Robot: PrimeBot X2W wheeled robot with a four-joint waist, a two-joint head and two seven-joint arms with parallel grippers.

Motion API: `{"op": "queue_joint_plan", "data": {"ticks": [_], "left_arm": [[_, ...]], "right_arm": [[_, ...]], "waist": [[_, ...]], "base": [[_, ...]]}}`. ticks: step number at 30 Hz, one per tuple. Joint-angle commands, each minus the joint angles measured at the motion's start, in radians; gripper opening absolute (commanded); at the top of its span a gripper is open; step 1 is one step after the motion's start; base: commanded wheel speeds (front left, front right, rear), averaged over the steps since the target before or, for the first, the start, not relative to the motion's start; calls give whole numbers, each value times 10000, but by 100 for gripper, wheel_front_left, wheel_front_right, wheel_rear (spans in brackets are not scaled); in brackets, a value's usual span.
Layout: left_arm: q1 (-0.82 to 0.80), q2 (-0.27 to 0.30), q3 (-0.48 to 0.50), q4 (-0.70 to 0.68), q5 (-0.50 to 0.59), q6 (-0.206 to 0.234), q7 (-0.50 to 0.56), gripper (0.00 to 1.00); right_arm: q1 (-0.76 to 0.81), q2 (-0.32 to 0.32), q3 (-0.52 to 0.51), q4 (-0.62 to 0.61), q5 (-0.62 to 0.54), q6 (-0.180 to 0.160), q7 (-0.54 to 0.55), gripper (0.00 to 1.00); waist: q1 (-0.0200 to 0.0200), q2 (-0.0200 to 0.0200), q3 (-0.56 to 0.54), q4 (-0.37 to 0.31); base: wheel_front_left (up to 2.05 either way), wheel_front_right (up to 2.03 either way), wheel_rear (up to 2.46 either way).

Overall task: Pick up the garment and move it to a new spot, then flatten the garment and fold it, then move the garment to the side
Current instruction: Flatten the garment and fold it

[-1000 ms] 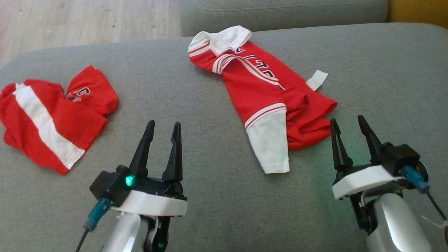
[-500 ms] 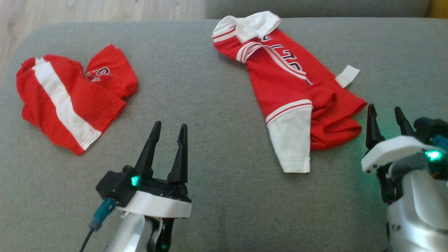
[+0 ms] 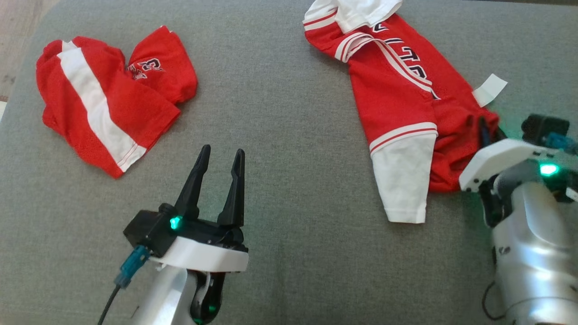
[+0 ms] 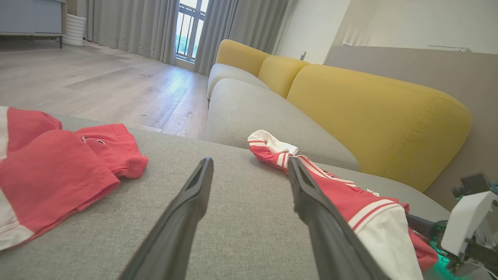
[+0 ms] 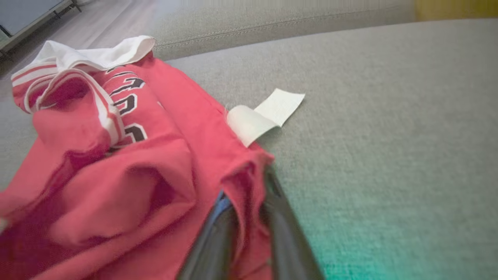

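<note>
The garment (image 3: 397,99) is a red jersey with white sleeves and black lettering, lying crumpled on the right of the grey cushion (image 3: 280,113). It also appears in the left wrist view (image 4: 342,194) and the right wrist view (image 5: 116,163). My right gripper (image 3: 492,131) sits at the garment's near right hem. In the right wrist view its fingers (image 5: 284,229) are shut on a raised fold of the red fabric. My left gripper (image 3: 222,155) hovers open over bare cushion, well left of the garment, with nothing between its fingers (image 4: 194,202).
A second red garment with a white stripe (image 3: 104,104) lies bunched at the cushion's left end. A white label tag (image 3: 490,89) sticks out beside the jersey. A yellow sofa back (image 4: 369,112) rises behind, and wood floor (image 4: 97,81) lies beyond the cushion.
The head camera has tilted down and shifted. My right gripper has gone forward to the garment's hem and closed on the fabric. The left gripper has stayed open in place.
</note>
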Motion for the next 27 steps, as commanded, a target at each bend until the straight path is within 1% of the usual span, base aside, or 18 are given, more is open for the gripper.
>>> {"op": "queue_joint_plan", "data": {"ticks": [1, 5, 8, 13, 16, 20, 23, 26, 27], "left_arm": [[-367, 31, 328, -303, -98, -35, -53, 100], [-413, 31, 336, -311, -143, -39, -53, 100], [-504, 31, 264, -331, -228, -43, -53, 100], [-667, 31, 80, -390, -443, -47, -53, 100], [-738, 31, -62, -397, -570, -49, -53, 100], [-806, 31, -200, -401, -705, -27, -53, 100], [-828, 31, -224, -400, -785, -4, -53, 100], [-821, 31, -214, -394, -804, -2, -53, 100], [-818, 31, -212, -392, -807, -2, -53, 100]], "right_arm": [[-396, 25, -9, -328, -400, -7, -198, 0], [-1100, -366, -801, -854, -1391, -7, -206, 0], [-1804, -984, -968, -1273, -2058, -7, 33, 0], [-3129, -2181, -469, -1535, -2768, -7, 614, 0], [-3898, -2991, -75, -1396, -3047, -7, 852, 0], [-4778, -3834, 222, -1235, -3482, -7, 1065, 0], [-5312, -4251, 342, -1058, -3799, -7, 1032, 0], [-5559, -4380, 377, -904, -4049, -7, 959, 0], [-5638, -4381, 363, -794, -4141, -7, 923, 100]], "waist": [[-2, 0, 24, -3], [-2, 0, 69, 42], [-2, 0, 139, 161], [-2, 0, 322, 519], [-2, 0, 439, 836], [-2, 0, 553, 1316], [-2, 0, 633, 1611], [-2, 0, 668, 1705], [-2, 0, 679, 1730]], "base": [[0, 0, 0], [0, 0, 0], [0, 0, 0], [0, 0, 0], [0, 0, 0], [0, 0, 0], [0, 0, 0], [0, 0, 0], [0, 0, 0]]}}
